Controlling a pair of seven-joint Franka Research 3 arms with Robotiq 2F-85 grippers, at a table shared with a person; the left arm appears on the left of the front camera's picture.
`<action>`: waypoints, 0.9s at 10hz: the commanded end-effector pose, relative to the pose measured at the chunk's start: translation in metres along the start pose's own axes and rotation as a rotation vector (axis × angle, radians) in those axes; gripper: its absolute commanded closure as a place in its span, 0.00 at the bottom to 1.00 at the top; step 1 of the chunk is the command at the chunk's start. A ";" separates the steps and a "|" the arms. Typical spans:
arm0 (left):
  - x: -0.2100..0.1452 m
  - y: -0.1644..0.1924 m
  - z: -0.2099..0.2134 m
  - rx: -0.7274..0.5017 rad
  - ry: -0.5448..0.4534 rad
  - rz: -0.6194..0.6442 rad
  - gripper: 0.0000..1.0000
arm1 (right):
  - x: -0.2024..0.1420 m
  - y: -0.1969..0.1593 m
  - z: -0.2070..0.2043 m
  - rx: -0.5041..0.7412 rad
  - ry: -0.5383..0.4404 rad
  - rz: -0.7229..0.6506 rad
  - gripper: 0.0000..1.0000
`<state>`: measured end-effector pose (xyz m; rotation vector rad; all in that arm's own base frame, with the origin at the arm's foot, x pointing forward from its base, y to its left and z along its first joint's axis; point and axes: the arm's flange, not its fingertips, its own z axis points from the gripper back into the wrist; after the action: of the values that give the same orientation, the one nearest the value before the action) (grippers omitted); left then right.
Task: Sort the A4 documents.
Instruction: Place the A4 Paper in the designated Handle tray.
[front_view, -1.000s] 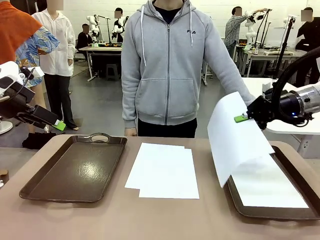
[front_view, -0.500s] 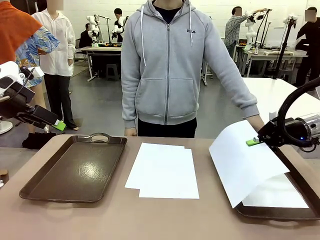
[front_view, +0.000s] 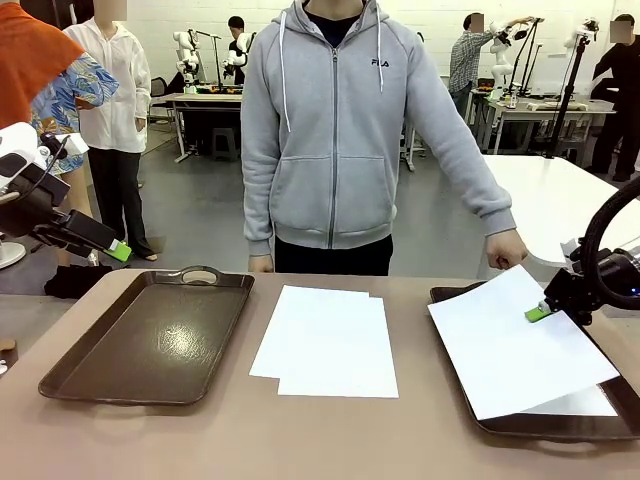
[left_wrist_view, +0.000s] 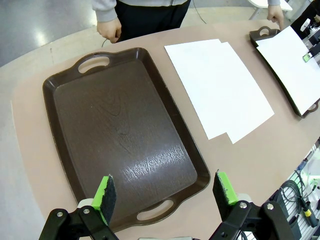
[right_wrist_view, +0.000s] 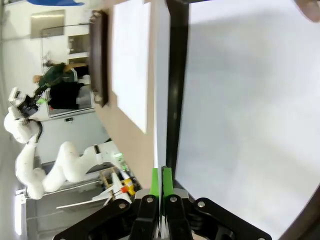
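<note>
ROBOT SETS DOWN A SHEET: At the right of the front view, the right tool (front_view: 540, 312) is clamped shut on the right edge of one white A4 sheet (front_view: 515, 345). Its green pads pinch flat on the paper and hold it low over the dark brown tray (front_view: 540, 430) at lower right. The sheet lies slanted across that tray, its left edge riding over the rim toward the bench (front_view: 300, 440). Another white sheet (front_view: 590, 403) peeks out beneath it inside the tray.

This looks like the placing step, with the paper all but down. The next move calls for letting go and lifting clear without dragging the sheet, perhaps after squaring it within the rim.

More A4 documents (front_view: 325, 340) wait overlapped at the centre of the bench, well apart from both tools. The left tool (left_wrist_view: 165, 187) hangs with its jaws wide apart and nothing between them, above the near end of the second brown tray (left_wrist_view: 120, 140) at left.

A person in a grey hoodie stands at the far side. One hand (front_view: 505, 248) is near the far corner of the right-hand tray, just beyond the held sheet.
</note>
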<state>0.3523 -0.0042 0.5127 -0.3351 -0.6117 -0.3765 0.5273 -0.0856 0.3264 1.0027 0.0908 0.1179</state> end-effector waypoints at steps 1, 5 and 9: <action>-0.001 0.001 -0.001 -0.009 -0.001 0.003 0.00 | 0.001 0.008 -0.006 -0.088 -0.025 0.023 0.99; -0.001 0.001 -0.001 -0.009 -0.001 0.003 0.00 | 0.005 0.006 -0.004 -0.220 -0.078 0.028 0.99; -0.001 0.001 -0.001 -0.009 -0.001 0.003 0.00 | 0.003 -0.001 0.002 -0.306 -0.086 -0.014 0.99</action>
<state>0.3523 -0.0042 0.5127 -0.3351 -0.6117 -0.3765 0.5376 -0.0925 0.3261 0.7371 -0.0130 0.1003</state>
